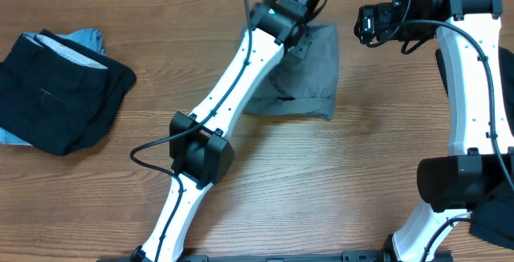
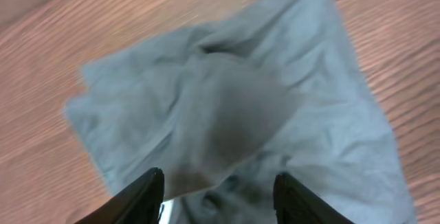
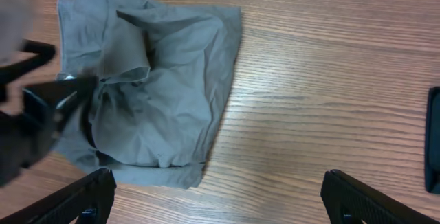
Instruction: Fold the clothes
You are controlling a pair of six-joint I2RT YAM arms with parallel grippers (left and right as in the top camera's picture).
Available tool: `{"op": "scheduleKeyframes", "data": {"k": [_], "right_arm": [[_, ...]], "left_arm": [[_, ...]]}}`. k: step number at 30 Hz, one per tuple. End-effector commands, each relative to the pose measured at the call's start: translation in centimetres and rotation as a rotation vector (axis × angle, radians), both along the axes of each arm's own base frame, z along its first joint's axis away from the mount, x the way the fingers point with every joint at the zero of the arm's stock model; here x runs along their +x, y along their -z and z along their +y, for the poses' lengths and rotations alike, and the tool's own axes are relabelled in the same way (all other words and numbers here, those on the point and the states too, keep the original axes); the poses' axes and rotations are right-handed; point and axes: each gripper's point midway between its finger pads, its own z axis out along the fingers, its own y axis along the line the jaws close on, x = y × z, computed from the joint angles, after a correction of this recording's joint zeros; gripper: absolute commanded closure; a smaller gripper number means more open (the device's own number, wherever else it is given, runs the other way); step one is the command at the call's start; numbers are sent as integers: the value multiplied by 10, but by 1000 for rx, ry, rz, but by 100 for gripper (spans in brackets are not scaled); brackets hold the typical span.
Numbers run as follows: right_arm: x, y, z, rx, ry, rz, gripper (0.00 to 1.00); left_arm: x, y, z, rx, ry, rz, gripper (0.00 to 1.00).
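Note:
A medium-grey wrinkled garment [image 1: 309, 73] lies folded into a rough square on the wooden table at the top middle. It also shows in the left wrist view [image 2: 227, 107] and in the right wrist view [image 3: 165, 93]. My left gripper [image 1: 305, 9] is open well above the garment, with nothing between its fingers [image 2: 218, 200]. My right gripper [image 1: 368, 25] is open and empty above bare wood to the right of the garment [image 3: 220, 200]. A pile of black clothes [image 1: 60, 93] with a light-blue one [image 1: 84, 38] under it lies at the left.
The left arm [image 1: 217, 109] stretches diagonally across the middle of the table and covers the grey garment's left side. The right arm [image 1: 470, 77] stands along the right edge. A dark object [image 3: 433, 141] sits at the right edge of the right wrist view.

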Motion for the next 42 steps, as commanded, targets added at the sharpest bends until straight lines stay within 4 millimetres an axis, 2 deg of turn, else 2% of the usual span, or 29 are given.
{"op": "scheduleKeyframes", "data": {"k": [1, 5, 9, 16, 24, 27, 30, 33, 37, 42], "right_arm": [[4, 1, -29, -50, 95, -5, 0], [5, 0, -49, -22, 152, -4, 0], [4, 0, -60, -19, 174, -5, 0], [5, -1, -60, -19, 174, -8, 0], [5, -1, -60, -19, 175, -8, 0], [5, -1, -60, -19, 175, -8, 0], [5, -1, -60, -19, 175, -8, 0], [5, 0, -60, -18, 174, -7, 0], [4, 0, -60, -18, 174, -5, 0], [4, 0, -60, -19, 175, -4, 0]], "left_arm": [[0, 11, -21, 13, 113, -38, 41], [17, 9, -31, -11, 101, -125, 37], [25, 5, -33, -18, 88, -169, 38], [26, 28, -34, 4, 94, -140, 41], [25, 32, -35, 13, 102, -134, 42], [25, 33, -34, 16, 102, -131, 37], [23, 35, -32, 23, 102, -119, 37], [20, 38, -31, 32, 103, -106, 31], [20, 38, -31, 32, 102, -105, 28], [19, 49, -30, 35, 91, -93, 26]]}}
